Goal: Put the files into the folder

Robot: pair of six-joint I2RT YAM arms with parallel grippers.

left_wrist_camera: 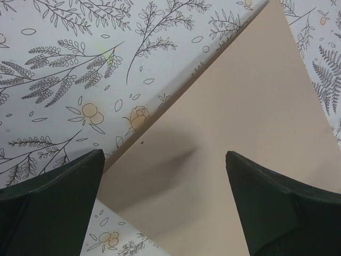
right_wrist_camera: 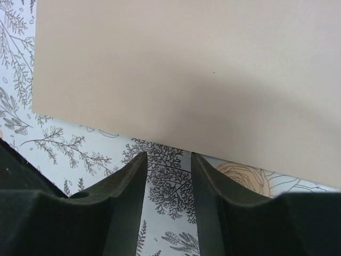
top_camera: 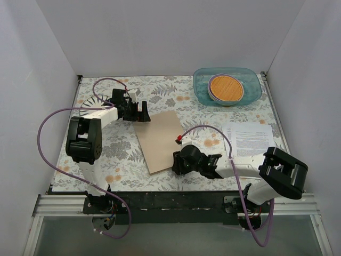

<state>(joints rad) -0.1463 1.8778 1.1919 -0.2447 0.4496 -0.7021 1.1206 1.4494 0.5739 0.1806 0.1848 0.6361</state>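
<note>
Right gripper (right_wrist_camera: 166,162) sits low at the near edge of the folder (right_wrist_camera: 186,64), jaws part open, gripping nothing. Poised to lift the cover, I'd say. Left gripper (left_wrist_camera: 164,156) is spread wide over the folder's far corner, likely to steady it. Files (top_camera: 250,140) wait just right of the folder.

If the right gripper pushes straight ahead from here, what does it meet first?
Most likely the edge of the flat tan-brown cardboard folder, lying just ahead of the right gripper; the gripper's height is hard to judge.
</note>
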